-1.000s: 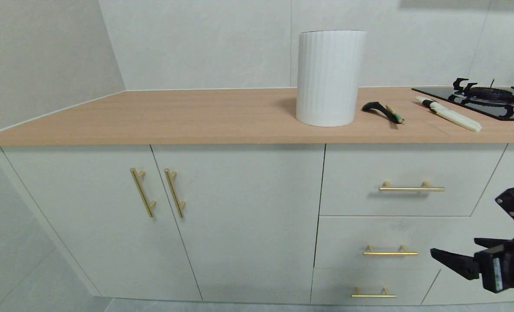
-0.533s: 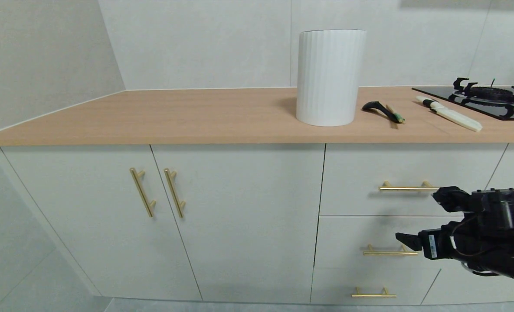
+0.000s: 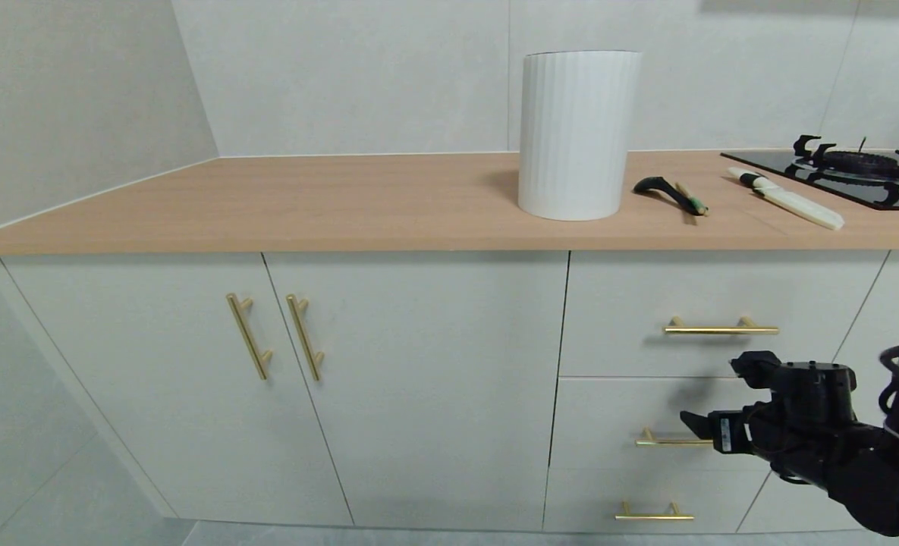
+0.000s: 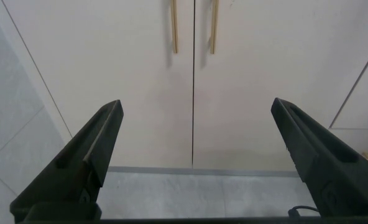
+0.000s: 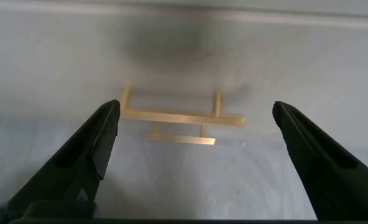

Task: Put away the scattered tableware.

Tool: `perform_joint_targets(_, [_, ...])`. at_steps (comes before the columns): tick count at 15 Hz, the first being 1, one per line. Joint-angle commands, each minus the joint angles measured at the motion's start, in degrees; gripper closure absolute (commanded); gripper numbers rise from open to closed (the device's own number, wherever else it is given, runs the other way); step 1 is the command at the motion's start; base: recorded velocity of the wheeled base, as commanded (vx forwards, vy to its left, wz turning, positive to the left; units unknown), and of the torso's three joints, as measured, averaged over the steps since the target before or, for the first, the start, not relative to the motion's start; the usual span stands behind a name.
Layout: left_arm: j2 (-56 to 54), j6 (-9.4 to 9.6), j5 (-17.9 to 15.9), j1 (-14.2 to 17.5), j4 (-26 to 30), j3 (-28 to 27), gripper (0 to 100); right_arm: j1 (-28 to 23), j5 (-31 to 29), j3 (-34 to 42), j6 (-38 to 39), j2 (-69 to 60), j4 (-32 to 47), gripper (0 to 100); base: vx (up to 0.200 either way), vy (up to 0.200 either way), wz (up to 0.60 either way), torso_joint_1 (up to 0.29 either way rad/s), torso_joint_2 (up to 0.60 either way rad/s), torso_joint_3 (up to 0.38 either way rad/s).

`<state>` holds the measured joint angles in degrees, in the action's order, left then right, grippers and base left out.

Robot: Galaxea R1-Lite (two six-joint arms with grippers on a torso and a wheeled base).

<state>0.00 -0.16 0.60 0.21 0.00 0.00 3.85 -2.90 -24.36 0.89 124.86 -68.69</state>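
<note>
Your right gripper (image 3: 717, 393) has swung in from the right edge, jaws spread wide, and it's now up close to the middle drawer handle (image 3: 661, 440).

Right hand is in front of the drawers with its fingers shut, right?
Not quite. The right hand is in front of the drawers, but its fingers are open; the right wrist view shows them spread wide.
</note>
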Motion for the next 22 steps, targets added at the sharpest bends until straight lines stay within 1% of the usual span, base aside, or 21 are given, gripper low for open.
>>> perform_joint_targets(1, [0.0,-0.02,0.0,0.1,0.0,0.0,0,-0.1,-1.3,-0.1,0.1,10.8,-8.4,0,0.0,0.0,0.0,0.0,0.0,0.0])
perform_joint_targets(2, [0.0,-0.02,0.0,0.1,0.0,0.0,0,0.0,-1.6,-0.3,0.1,13.0,-10.9,0,0.0,0.0,0.0,0.0,0.0,0.0])
perform_joint_targets(3, [0.0,-0.02,0.0,0.1,0.0,0.0,0,0.0,-1.7,-0.4,0.1,14.0,-11.8,0,0.0,0.0,0.0,0.0,0.0,0.0])
perform_joint_targets(8, [0.0,-0.02,0.0,0.1,0.0,0.0,0,0.2,-3.0,-2.5,0.3,16.2,-12.3,0,0.0,0.0,0.0,0.0,0.0,0.0])
perform_joint_targets(10, [0.0,-0.02,0.0,0.1,0.0,0.0,0,0.2,-3.0,-2.7,0.4,16.8,-13.7,0,0.0,0.0,0.0,0.0,0.0,0.0])
perform_joint_targets(22, [0.0,-0.02,0.0,0.1,0.0,0.0,0,0.3,-3.0,0.2,-1.5,17.5,-13.4,0,0.0,0.0,0.0,0.0,0.0,0.0])
